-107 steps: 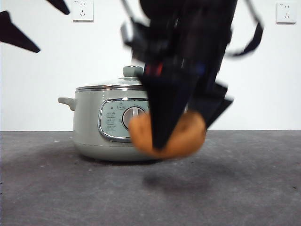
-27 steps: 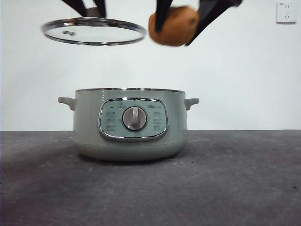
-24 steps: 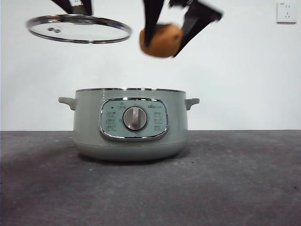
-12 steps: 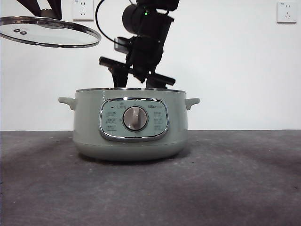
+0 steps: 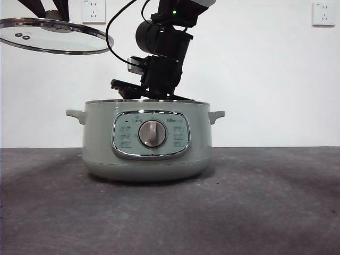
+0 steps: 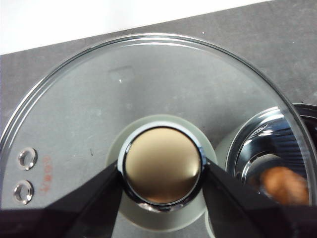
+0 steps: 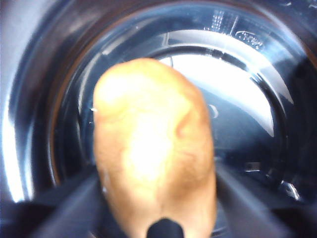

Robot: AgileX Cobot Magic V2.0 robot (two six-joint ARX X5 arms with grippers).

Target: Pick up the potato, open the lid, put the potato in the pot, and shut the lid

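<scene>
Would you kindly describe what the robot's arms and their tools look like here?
The right arm is black and blocky, with a round black joint housing, a small green indicator light and a thin black cable looping at its side. The left tool has two flat, matte black jaws that taper toward their tips.

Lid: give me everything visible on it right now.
The lid is off the pot, held in the air up and to one side of it, roughly level. It is a round clear glass disc with a shiny steel rim and two small metal-ringed vent holes near one edge. The knob has a pale green base and a chrome-ringed, satin tan-gold top. The left gripper clamps that knob from both sides; nothing else touches the lid.
</scene>
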